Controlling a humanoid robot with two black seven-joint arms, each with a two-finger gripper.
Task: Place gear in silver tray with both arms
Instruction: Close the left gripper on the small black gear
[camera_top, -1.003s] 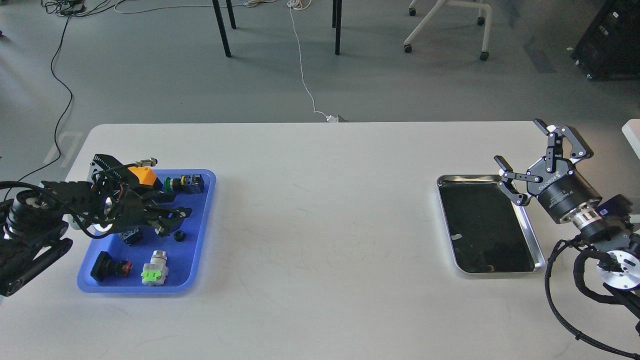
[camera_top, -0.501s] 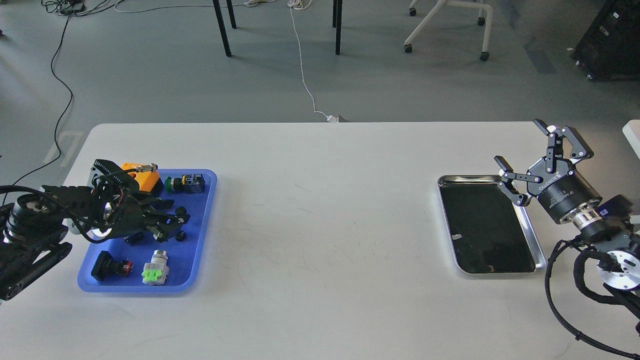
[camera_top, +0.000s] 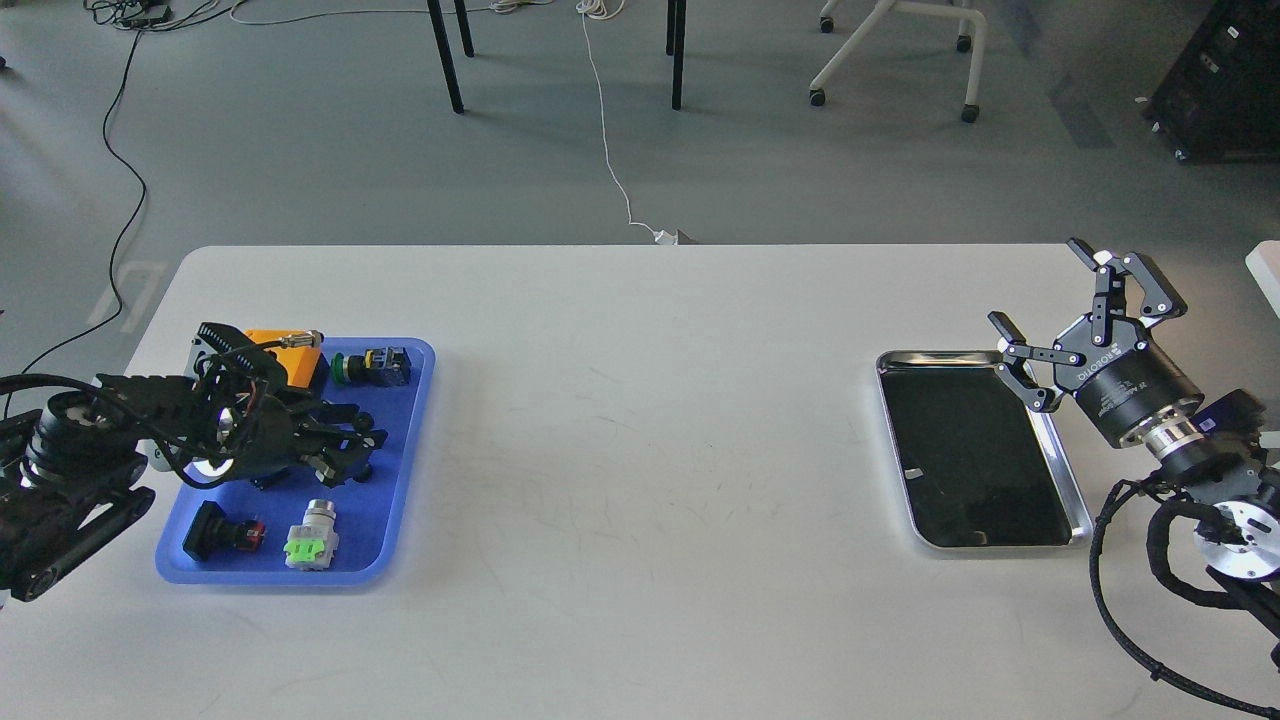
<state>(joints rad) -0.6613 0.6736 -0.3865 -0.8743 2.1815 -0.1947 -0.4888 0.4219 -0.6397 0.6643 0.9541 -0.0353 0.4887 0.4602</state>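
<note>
Two tools in my view. Left tool (camera_top: 345, 455) low in the blue tray (camera_top: 405, 500) among small parts; I cannot tell its opening or whether the gear sits there. Right tool (camera_top: 1050, 325) spread wide, empty, by the back right corner of the silver tray (camera_top: 1075, 510) far right on the bench (camera_top: 650, 450). Gear likely small, rigid, slippery: grip its rim.

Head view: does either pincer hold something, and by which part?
Right pincer is open and empty by the back right corner of the shiny silver tray. Left pincer: cannot tell.
</note>
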